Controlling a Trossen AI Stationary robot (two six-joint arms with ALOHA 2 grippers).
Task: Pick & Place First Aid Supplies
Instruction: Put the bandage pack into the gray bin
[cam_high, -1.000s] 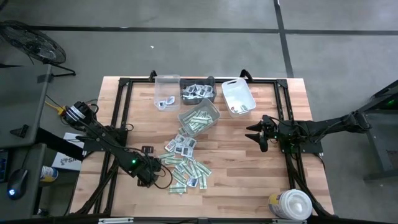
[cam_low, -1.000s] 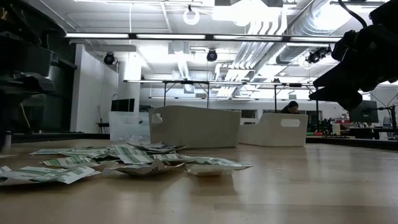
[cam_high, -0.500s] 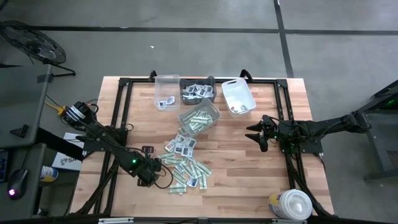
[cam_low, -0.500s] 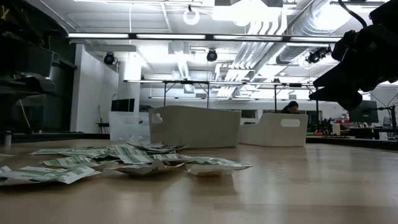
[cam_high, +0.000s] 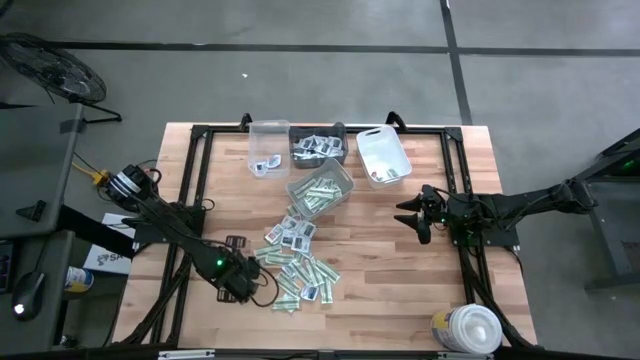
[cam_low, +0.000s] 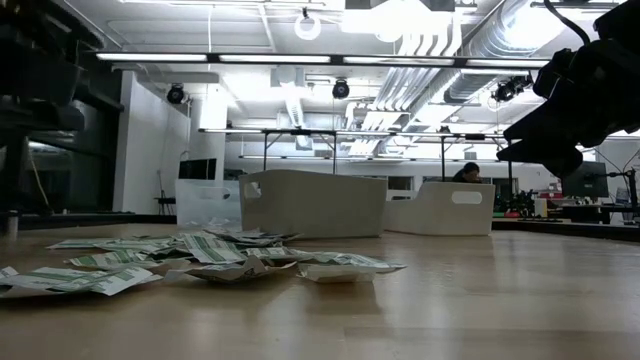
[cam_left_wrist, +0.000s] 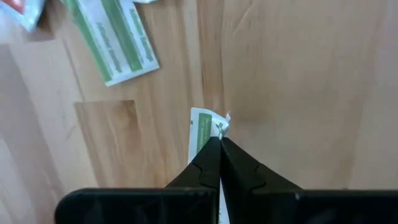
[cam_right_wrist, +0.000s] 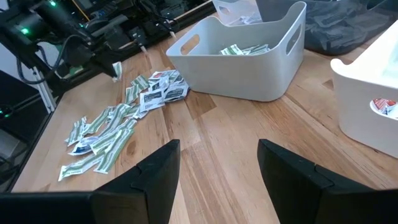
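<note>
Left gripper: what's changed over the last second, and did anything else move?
The left gripper has closed on a green-and-white strip packet at the near-left edge of the loose pile, and the arm has shifted slightly toward the table's front. The right gripper stayed open and parked right of centre; pile and bins are unchanged.

Dark jointed arms, tapered black claws

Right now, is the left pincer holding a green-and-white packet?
Yes, the left pincer is pinched shut on the end of a green-and-white packet above the table.
</note>
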